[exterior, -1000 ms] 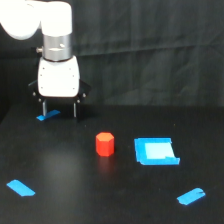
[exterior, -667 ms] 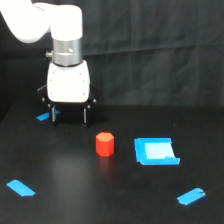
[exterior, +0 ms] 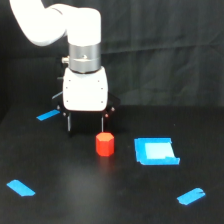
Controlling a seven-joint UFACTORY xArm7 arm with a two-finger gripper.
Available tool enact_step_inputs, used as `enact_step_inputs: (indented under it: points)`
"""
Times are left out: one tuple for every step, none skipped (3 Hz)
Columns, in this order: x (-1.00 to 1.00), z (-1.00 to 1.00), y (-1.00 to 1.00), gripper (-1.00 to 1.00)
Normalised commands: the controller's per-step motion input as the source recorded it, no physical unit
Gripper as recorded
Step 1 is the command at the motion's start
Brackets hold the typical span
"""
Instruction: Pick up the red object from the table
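A white xArm6 arm poises its gripper (exterior: pixel 85 126), dark fingers spread apart and grasping nothing, low over the black table (exterior: pixel 115 200), while the red object (exterior: pixel 105 144) stands upright near the table's middle, just in front of the fingertips, beside a flat blue square piece (exterior: pixel 155 151).

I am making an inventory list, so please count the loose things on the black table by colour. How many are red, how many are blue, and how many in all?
Red: 1, the red object
Blue: 4, the flat square piece and three tape strips
Total: 5
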Motion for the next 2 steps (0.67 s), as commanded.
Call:
enact_step_inputs:
  points:
    - [0.32,-0.18,-0.73,1.00]
    - [0.10,-0.02,-0.53,0.99]
